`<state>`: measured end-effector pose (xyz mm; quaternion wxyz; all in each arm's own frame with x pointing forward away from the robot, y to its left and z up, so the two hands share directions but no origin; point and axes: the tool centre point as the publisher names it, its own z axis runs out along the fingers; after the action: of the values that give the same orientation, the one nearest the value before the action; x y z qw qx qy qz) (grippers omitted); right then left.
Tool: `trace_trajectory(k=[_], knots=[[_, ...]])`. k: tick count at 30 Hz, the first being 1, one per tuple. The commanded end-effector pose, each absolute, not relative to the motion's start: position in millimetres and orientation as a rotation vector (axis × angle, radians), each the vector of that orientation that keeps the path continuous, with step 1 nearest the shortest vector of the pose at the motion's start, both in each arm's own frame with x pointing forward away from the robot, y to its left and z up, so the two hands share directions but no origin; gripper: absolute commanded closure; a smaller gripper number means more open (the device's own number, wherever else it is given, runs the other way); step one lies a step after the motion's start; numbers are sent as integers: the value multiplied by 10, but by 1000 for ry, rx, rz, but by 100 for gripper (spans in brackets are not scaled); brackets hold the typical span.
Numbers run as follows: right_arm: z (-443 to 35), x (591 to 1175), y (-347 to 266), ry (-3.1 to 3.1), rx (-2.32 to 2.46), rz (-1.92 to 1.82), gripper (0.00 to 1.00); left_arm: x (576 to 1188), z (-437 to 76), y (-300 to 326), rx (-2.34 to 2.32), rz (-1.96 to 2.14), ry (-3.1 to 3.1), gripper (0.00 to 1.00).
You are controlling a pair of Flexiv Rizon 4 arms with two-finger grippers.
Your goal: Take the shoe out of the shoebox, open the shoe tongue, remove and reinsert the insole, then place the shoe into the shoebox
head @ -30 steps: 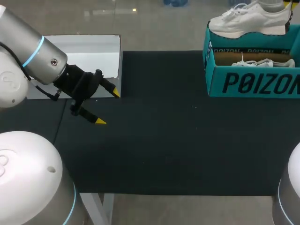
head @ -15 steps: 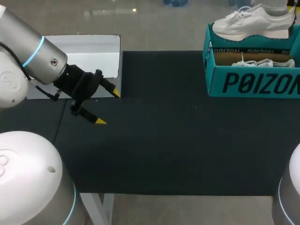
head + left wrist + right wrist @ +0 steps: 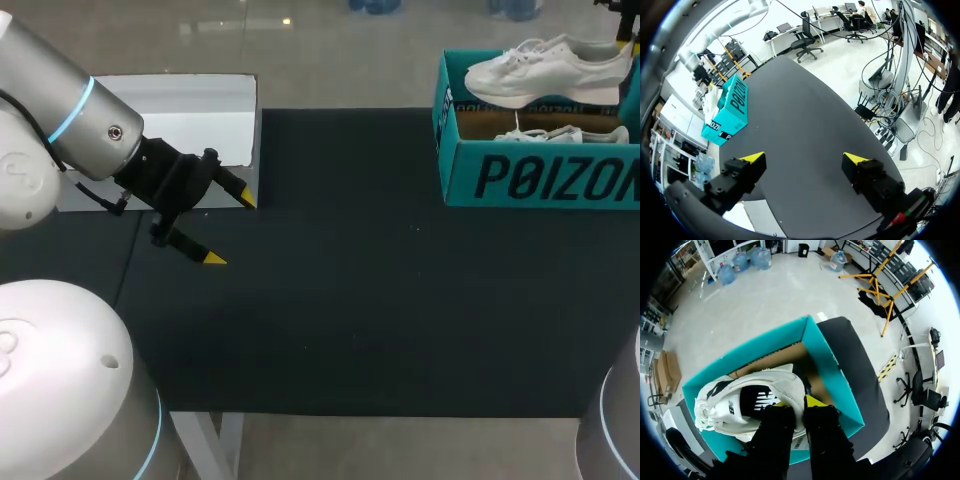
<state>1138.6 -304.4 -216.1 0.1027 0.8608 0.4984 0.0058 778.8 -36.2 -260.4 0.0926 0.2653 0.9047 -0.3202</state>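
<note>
A white sneaker [image 3: 545, 70] hangs tilted over the teal shoebox [image 3: 540, 180] at the table's back right. My right gripper [image 3: 799, 404] is shut on the sneaker's [image 3: 740, 405] heel collar, right above the open shoebox [image 3: 832, 370]. A second white shoe [image 3: 565, 133] lies inside the box. My left gripper [image 3: 229, 228] hovers open and empty over the left of the black mat. From the left wrist, the left gripper [image 3: 805, 159] looks across the mat, with the shoebox [image 3: 730, 107] far ahead.
A white flat box [image 3: 190, 115] lies at the back left, just behind the left gripper. The black mat [image 3: 380, 300] covers the table between the arms.
The right gripper has carried the sneaker to the right and lower, closer to the shoebox's opening. The left arm has not moved.
</note>
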Motion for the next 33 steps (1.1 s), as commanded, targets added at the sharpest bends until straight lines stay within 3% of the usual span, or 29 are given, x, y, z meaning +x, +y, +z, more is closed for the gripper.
trace_trajectory(k=[1, 21, 33], knots=[[-2299, 11406, -3077, 1474, 2543, 27, 100, 7793, -2607, -371, 789, -946, 2689, 0], [-3048, 11541, -3190, 1499, 2554, -4, 100, 7793, -2607, -371, 789, -946, 2689, 0], [-3242, 11477, -3203, 1515, 2551, -13, 100, 7793, -2607, -371, 789, -946, 2689, 0]])
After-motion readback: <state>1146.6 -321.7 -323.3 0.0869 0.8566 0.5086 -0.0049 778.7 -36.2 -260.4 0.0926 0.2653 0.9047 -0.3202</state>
